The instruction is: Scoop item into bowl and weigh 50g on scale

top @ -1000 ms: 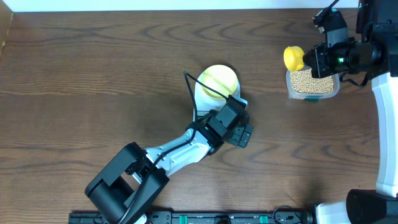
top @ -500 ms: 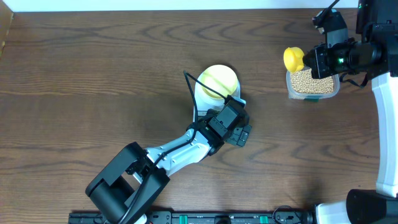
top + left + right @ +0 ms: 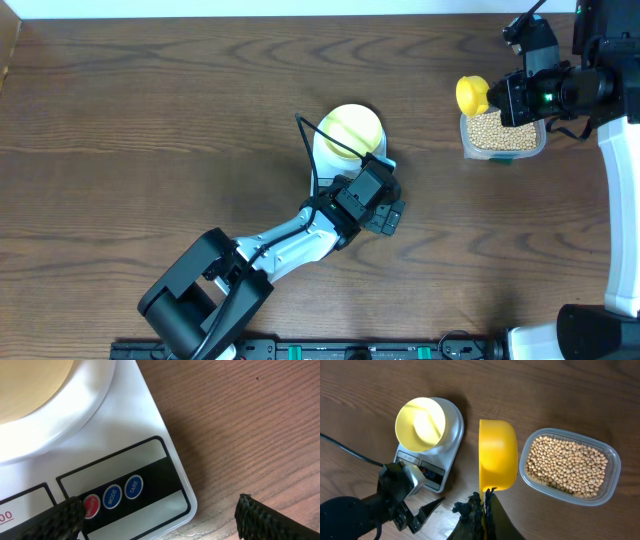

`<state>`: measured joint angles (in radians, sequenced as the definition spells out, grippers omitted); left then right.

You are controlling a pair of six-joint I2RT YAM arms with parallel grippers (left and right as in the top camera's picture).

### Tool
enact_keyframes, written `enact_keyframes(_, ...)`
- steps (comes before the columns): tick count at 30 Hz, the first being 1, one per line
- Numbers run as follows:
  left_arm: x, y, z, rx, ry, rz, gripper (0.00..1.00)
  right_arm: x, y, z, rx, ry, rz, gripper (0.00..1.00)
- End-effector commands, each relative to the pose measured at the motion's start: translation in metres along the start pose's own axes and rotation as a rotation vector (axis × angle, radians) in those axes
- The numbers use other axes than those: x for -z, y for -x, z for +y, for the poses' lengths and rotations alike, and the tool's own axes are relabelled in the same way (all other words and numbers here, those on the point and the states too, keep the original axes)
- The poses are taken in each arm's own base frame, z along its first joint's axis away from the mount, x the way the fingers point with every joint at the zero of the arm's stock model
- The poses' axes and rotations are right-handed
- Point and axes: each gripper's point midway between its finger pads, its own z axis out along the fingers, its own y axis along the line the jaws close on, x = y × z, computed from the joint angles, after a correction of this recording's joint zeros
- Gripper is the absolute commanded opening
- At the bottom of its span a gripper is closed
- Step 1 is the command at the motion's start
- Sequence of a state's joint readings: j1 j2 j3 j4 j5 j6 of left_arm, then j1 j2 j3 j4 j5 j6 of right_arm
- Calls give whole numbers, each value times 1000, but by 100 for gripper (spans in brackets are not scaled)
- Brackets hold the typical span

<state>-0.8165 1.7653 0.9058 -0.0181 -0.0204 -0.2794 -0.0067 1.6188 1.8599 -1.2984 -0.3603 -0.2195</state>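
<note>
The pale-yellow bowl sits empty on the white scale; both also show in the right wrist view, bowl and scale. My left gripper is open, its fingers low over the scale's front edge and buttons. The tan beans fill a clear tub at the right. My right gripper is shut on the handle of a bright yellow scoop, which is held empty above the table just left of the tub.
A black cable runs across the scale and bowl to the left arm. The table's far edge meets a white wall at the top.
</note>
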Motion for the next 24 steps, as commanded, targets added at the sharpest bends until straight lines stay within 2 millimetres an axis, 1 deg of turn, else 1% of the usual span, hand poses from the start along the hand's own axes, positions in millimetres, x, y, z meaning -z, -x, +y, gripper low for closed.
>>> enact_keyframes(1, -4, 0, -5, -18, -19, 10, 98, 3, 5, 6, 18, 14, -15, 1)
enact_keyframes(5, -4, 1, -5, -17, -21, 7, 98, 3, 5, 6, 18, 14, -15, 1)
enact_keyframes(7, -4, 1, -8, -17, -40, 8, 98, 3, 5, 6, 18, 14, -16, 1)
enact_keyframes(16, -4, 0, -7, -18, -34, 10, 98, 3, 5, 6, 18, 14, -15, 1)
enact_keyframes(21, -6, -3, -7, -18, -35, 23, 98, 3, 5, 6, 18, 14, -15, 1)
enact_keyframes(24, -9, -9, -11, -19, -58, 45, 98, 3, 5, 6, 18, 14, -15, 1)
